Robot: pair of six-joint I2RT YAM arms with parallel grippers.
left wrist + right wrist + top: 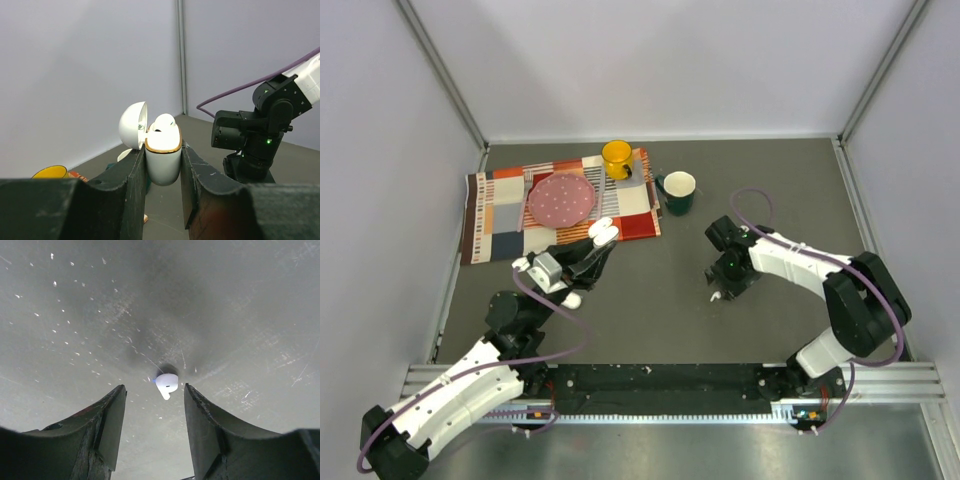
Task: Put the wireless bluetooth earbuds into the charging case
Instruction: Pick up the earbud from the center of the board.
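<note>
**One bud home, one to lift off the desk**

From where I stand, the left hand [163, 170] is pressed tight on the charging case [163, 150]. It holds the case upright off the desk, with the lid [132, 125] flipped back. The seated earbud [163, 122] pokes out of its socket, and the slot beside it looks free, though I can't see into it.

Across the way, the right hand [153, 392] hangs over the loose earbud [166, 384], which lies alone on the grey desk [75, 315]. The fingers are spread to either side and touch nothing. The bud shows in the gap, a touch nearer one finger than the other.

I'd say the job is a clean pick:
- Centre the gap over the bud first, or the nearer finger may flick it away.
- Come straight down until the tips almost brush the desk.
- Pinch across the rounded head, leaving the stem free to enter the slot.
- Squeeze gently, since the plastic is glossy and likely to squirt out
</note>
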